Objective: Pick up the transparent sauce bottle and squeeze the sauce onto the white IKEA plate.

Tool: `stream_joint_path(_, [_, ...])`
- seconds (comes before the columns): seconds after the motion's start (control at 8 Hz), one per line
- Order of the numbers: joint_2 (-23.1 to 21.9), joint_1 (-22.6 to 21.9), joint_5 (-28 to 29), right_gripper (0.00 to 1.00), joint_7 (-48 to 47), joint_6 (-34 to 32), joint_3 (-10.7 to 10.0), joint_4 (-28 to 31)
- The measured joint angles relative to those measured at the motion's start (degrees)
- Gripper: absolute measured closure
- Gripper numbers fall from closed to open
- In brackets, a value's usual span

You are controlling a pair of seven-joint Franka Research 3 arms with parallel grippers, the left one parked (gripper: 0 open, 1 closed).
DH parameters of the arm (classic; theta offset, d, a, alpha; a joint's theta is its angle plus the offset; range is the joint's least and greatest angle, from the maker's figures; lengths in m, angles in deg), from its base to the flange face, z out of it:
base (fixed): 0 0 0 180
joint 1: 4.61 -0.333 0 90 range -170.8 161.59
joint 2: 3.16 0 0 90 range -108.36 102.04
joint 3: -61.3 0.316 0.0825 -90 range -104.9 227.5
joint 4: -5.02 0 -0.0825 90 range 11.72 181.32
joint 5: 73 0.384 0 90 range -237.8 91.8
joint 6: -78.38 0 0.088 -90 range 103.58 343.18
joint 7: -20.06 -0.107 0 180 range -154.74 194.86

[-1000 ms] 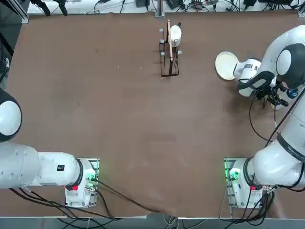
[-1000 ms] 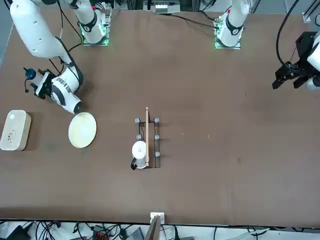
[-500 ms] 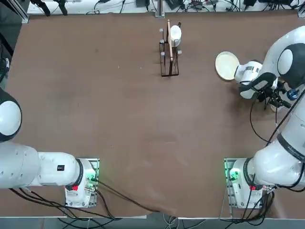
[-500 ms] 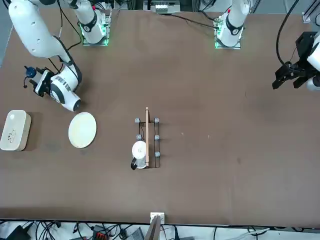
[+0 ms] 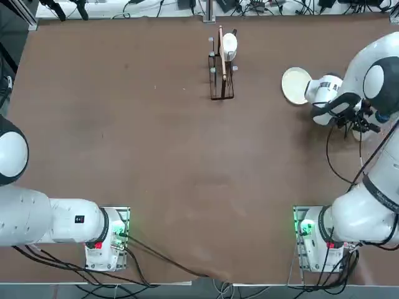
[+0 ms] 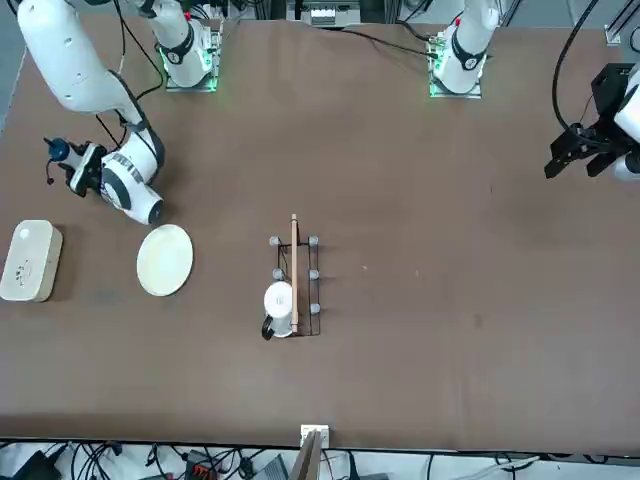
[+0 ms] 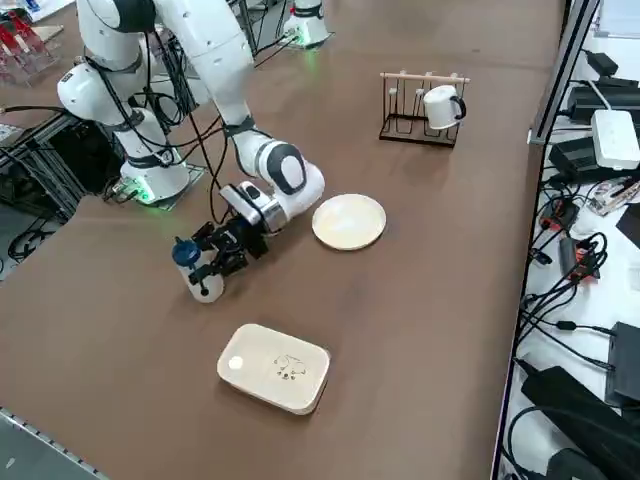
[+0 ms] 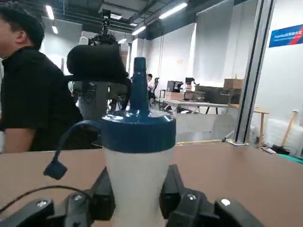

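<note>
While the sauce bottle [image 8: 137, 156] sits pinched between both fingers [image 8: 106, 196] in the wrist view, the right gripper [image 8: 137, 203] is closed on its cloudy body, blue nozzle cap up, cap tether dangling off to one side. Grasp looks done; lift, carry, squeeze all left to do, judging by this. Beyond it: brown tabletop, a person in a black top [image 8: 33, 94], lab room w/ ceiling strip lights, glass partitions, a blue wall sign.

Right side view: gripper [image 7: 212, 262] low at the table, bottle [image 7: 200, 275] upright in it, base seems on or just off the surface, can't tell which. White plate [image 7: 349, 221] lies near, on the arm's far side from the bottle, bare, no sauce on it. White rectangular tray [image 7: 274, 367] just in front of the bottle, apart from it. Wire rack w/ mug [image 7: 425, 108] well apart. Cables and boxes along the table edge.

Top view: gripper [image 5: 361, 124] near the table's right edge, plate [image 5: 294, 85] near, past the wrist; bottle mostly hidden.

Front view: gripper [image 6: 62, 165], blue cap showing; plate [image 6: 165, 260] near, tray [image 6: 30, 261] beside. Brown mat otherwise bare.
</note>
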Motion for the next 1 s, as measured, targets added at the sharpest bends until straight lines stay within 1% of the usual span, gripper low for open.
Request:
stream_joint_path(0.12, [-2.4, -0.6, 0.0, 0.53, 1.8, 0.2, 0.5, -0.8])
stream_joint_path(0.25, [-4.9, -0.9, 0.2, 0.53, 4.4, 0.5, 1.4, -2.0])
stream_joint_path(0.38, [-7.0, -1.0, 1.9, 0.53, 9.4, 0.9, 2.5, -4.4])
stream_joint_path(0.5, [-8.3, -1.2, 5.7, 0.53, 15.9, 1.3, 3.6, -8.1])
stream_joint_path(0.75, [-8.9, -1.9, 14.2, 0.53, 28.3, 1.5, 5.4, -16.7])
stream_joint_path(1.0, [-8.5, -3.3, 20.2, 0.53, 35.3, 1.8, 6.2, -21.2])
